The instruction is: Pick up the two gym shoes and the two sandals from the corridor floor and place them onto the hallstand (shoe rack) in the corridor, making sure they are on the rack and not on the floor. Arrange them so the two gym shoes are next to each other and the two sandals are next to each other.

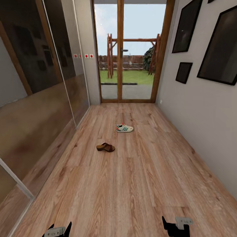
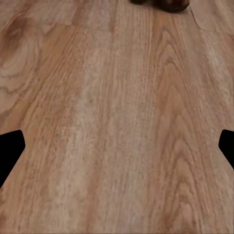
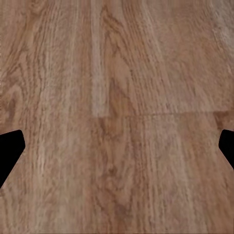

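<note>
One gym shoe (image 1: 124, 128), off-white with green stripes, lies on the corridor floor (image 1: 131, 184) well ahead of me. A dark brown sandal (image 1: 105, 147) rests nearer, slightly left of it, and its edge (image 2: 161, 4) also shows in the left wrist view. My left gripper (image 1: 58, 230) and right gripper (image 1: 176, 225) hang low at the near edge of the head view, far short of both shoes. In each wrist view the fingertips stand wide apart over bare planks, left (image 2: 117, 151) and right (image 3: 117, 151), holding nothing. The hallstand is out of view.
Glossy sliding wardrobe panels (image 1: 39, 108) line the left side. A grey wall with dark picture frames (image 1: 197, 108) bounds the right. A glazed wooden door (image 1: 120, 65) closes the far end. The plank floor runs wide between them.
</note>
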Motion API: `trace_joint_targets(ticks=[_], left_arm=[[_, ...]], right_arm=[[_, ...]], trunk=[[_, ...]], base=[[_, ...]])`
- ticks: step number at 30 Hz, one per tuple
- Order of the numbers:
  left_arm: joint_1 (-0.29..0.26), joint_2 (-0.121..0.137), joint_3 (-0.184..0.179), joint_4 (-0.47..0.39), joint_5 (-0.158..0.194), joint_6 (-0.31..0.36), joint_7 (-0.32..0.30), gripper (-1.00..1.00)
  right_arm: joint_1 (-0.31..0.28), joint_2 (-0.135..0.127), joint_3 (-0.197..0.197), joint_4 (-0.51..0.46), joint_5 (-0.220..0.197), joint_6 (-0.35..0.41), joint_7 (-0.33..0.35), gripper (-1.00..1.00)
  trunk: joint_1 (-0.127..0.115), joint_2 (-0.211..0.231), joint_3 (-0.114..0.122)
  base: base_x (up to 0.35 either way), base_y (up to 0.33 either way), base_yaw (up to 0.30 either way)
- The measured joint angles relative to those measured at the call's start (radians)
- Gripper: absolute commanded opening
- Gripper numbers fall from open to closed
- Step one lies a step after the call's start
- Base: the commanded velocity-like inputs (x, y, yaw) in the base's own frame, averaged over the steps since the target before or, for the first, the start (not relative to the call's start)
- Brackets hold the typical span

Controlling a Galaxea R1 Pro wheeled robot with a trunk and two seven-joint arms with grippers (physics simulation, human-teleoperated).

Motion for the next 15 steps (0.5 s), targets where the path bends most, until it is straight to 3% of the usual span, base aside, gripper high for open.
trace_joint_targets(ticks=[15], left_arm=[[0.0,0.0,0.0,0.0,0.0,0.0,0.0,1.0]], right_arm=[[0.0,0.0,0.0,0.0,0.0,0.0,0.0,1.0]], trunk=[[0.0,0.0,0.0]], base=[[0.334,0.098,0.0]])
